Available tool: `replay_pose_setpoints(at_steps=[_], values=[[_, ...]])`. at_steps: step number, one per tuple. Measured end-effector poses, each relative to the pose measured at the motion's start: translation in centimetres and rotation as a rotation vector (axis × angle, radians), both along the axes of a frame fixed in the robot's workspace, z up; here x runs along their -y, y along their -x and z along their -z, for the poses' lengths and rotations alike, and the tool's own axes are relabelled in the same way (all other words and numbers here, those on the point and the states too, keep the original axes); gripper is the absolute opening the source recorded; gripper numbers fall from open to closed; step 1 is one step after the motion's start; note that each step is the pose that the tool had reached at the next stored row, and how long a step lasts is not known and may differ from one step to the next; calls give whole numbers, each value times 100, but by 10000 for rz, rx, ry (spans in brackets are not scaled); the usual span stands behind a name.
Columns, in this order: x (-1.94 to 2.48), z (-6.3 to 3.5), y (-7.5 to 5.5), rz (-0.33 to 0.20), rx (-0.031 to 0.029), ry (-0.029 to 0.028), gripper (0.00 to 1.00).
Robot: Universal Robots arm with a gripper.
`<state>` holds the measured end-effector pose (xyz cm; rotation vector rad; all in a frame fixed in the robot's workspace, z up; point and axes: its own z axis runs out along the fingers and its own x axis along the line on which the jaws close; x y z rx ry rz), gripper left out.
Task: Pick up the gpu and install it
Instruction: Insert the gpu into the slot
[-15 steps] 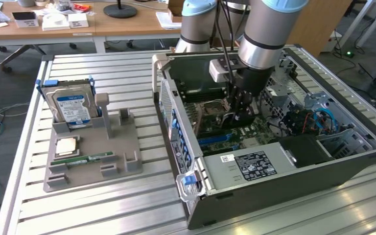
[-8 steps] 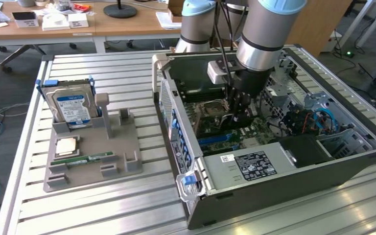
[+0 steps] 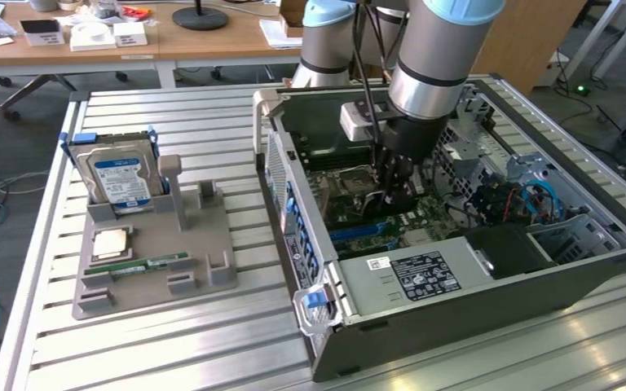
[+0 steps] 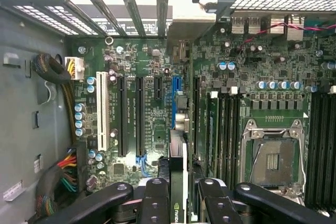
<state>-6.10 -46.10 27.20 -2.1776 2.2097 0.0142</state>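
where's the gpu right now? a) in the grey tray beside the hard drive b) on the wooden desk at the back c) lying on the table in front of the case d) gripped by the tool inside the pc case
d: the wrist view shows the gpu edge-on, clamped between the fingers of the tool, above the motherboard in the open pc case.

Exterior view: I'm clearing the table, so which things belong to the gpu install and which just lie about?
Job: gpu between the jaws, motherboard, computer case.
Lying about: hard drive, memory stick, CPU, grey parts holder.
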Motion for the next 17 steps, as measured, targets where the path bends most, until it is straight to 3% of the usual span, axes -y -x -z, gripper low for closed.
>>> replay_pose_setpoints(at_steps=[17], values=[[35, 13, 58, 1, -1, 2, 26]])
